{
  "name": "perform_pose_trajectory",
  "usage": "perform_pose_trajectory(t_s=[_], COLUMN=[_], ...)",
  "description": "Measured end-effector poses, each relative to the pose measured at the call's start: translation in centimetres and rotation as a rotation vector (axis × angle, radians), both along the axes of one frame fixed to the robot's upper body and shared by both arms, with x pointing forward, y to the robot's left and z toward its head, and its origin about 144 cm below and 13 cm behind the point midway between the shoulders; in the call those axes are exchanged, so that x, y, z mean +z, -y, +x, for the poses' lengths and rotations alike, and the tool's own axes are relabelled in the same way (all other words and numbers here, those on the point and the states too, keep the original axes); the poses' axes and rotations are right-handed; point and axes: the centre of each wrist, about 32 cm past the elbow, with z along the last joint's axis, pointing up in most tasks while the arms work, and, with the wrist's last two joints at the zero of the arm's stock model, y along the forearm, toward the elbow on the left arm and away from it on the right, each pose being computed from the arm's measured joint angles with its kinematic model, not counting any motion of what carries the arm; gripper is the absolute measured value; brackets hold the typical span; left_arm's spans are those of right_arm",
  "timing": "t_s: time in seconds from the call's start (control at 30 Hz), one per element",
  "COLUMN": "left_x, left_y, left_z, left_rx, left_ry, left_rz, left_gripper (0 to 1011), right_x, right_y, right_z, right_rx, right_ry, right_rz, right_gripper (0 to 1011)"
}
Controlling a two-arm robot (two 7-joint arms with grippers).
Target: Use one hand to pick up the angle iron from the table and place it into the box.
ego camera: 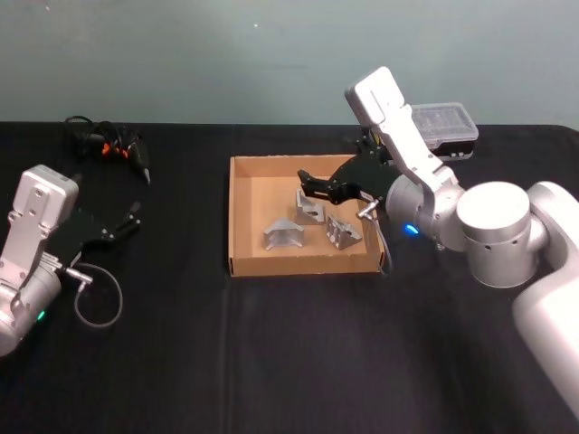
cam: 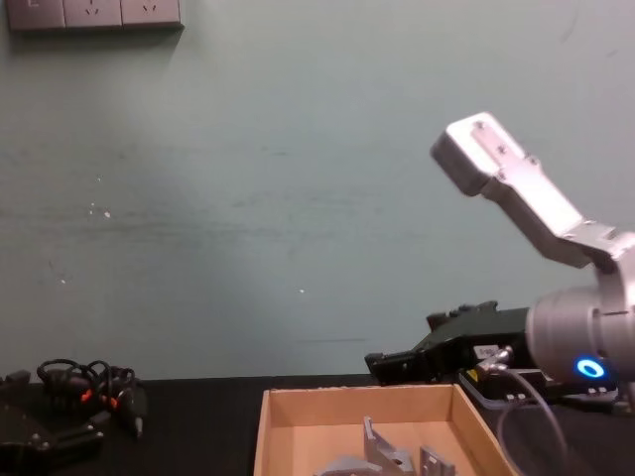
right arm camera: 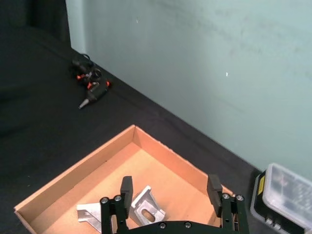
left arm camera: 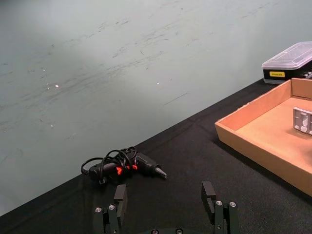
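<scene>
The tan cardboard box (ego camera: 242, 217) lies mid-table on the black table (ego camera: 289, 362). Three silver angle irons rest on its floor: one at the front (ego camera: 283, 235), one farther back (ego camera: 309, 206), one to the right (ego camera: 344, 231). My right gripper (ego camera: 306, 185) hovers above the box's back half, open and holding nothing. In the right wrist view its fingers (right arm camera: 126, 187) stand spread over an angle iron (right arm camera: 146, 209) in the box (right arm camera: 73, 180). The chest view shows this gripper (cam: 397, 362) above the box (cam: 362, 402). My left gripper (ego camera: 134, 217) is parked open at the table's left.
A black and orange corded tool (ego camera: 113, 146) lies at the back left, also in the left wrist view (left arm camera: 124, 165). A clear-lidded plastic case (ego camera: 445, 127) stands behind the box on the right. A cable loop (ego camera: 98, 298) lies by the left arm.
</scene>
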Motion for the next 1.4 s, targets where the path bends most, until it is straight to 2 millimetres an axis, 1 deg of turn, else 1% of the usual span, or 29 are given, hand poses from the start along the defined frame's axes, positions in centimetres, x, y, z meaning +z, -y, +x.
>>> perform_pose_trajectory(t_s=[0.1,0.3,0.43,0.53,0.57,0.67,0.83,0.93,1.4], left_x=[0.0,0.0,0.0,0.0,0.0,0.0,0.0,0.0,0.0], left_y=[0.0,0.0,0.0,0.0,0.0,0.0,0.0,0.0,0.0], left_z=[0.0,0.0,0.0,0.0,0.0,0.0,0.0,0.0,0.0], left_rx=[0.000,0.000,0.000,0.000,0.000,0.000,0.000,0.000,0.000], left_ry=[0.000,0.000,0.000,0.000,0.000,0.000,0.000,0.000,0.000], left_rz=[0.000,0.000,0.000,0.000,0.000,0.000,0.000,0.000,0.000], left_gripper=[1000,1000,1000,1000,1000,1000,1000,1000,1000], right_x=[0.2,-0.1,-0.3,-0.7,-0.7,-1.3,-2.1,-2.7,-2.5], right_y=[0.6,2.5,3.4,4.6,4.6,5.7,6.7,7.4,7.2], right_z=[-1.1,-3.6,-4.5,-5.7,-5.7,-6.9,-7.9,-8.5,-8.3], right_rx=[0.015,0.017,0.007,-0.010,-0.010,-0.029,-0.048,-0.059,-0.055], right_ry=[0.053,0.164,0.198,0.246,0.246,0.295,0.327,0.337,0.338], right_rz=[-0.005,-0.010,-0.007,-0.009,-0.009,-0.012,-0.022,-0.023,-0.023], right_gripper=[1003,1002,1003,1003,1003,1003,1003,1003,1003])
